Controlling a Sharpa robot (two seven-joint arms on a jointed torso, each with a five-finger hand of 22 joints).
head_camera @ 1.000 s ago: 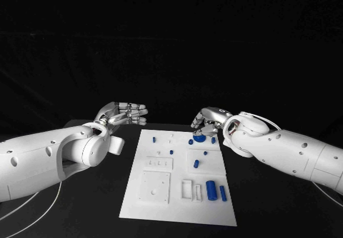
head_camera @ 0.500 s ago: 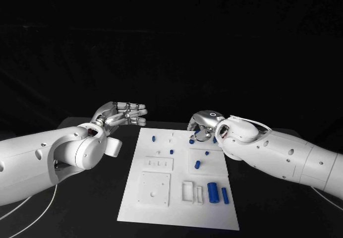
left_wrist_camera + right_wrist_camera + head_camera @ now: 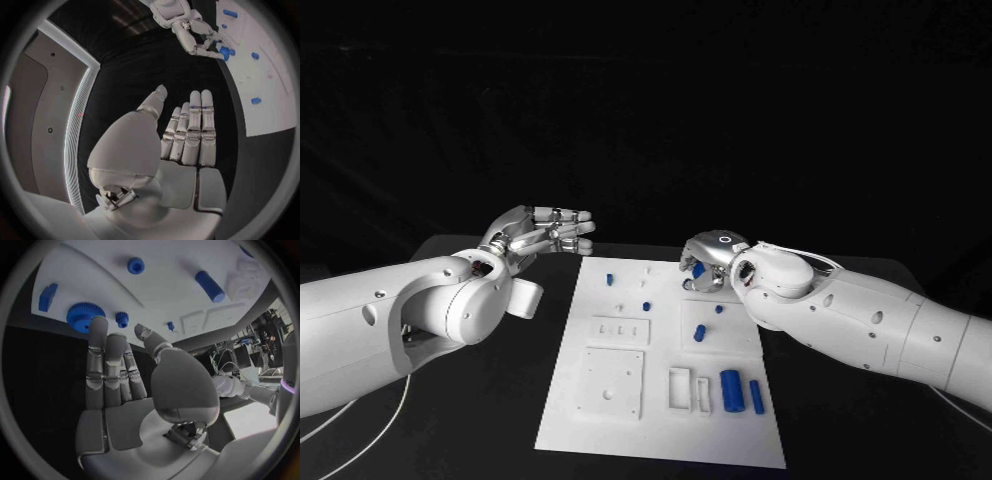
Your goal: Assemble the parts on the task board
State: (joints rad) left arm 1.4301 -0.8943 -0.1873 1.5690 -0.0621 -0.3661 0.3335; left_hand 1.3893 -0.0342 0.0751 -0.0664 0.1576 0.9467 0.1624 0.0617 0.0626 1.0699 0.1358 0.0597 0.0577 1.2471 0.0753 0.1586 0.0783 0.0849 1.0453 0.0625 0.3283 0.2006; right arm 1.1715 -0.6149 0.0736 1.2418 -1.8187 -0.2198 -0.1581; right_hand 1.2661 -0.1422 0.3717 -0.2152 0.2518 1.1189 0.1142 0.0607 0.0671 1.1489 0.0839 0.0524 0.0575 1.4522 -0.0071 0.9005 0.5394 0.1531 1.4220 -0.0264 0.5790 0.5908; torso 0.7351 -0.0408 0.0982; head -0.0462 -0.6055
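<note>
The white task board [image 3: 661, 400] lies in the middle of the table with blue parts on it. My right hand [image 3: 708, 262] hovers over its far right corner, fingers stretched out and thumb apart, holding nothing. In the right wrist view one fingertip [image 3: 97, 326] reaches the edge of a blue gear [image 3: 83, 316], and a small blue peg [image 3: 122, 316] stands between the fingers and the thumb; whether they touch the parts is unclear. My left hand [image 3: 545, 232] is raised left of the board, flat and empty [image 3: 187, 135].
Near the board's front right lie a thick blue cylinder [image 3: 730, 385] and a slim blue pin [image 3: 757, 395]. A blue peg [image 3: 700, 332] and small blue studs [image 3: 648, 306] stand mid-board. White recessed blocks [image 3: 615, 380] sit at the front left. Black tabletop surrounds the board.
My right arm has swung inward and its hand has come down over the gear at the board's far right corner. The left hand has stayed where it was.
</note>
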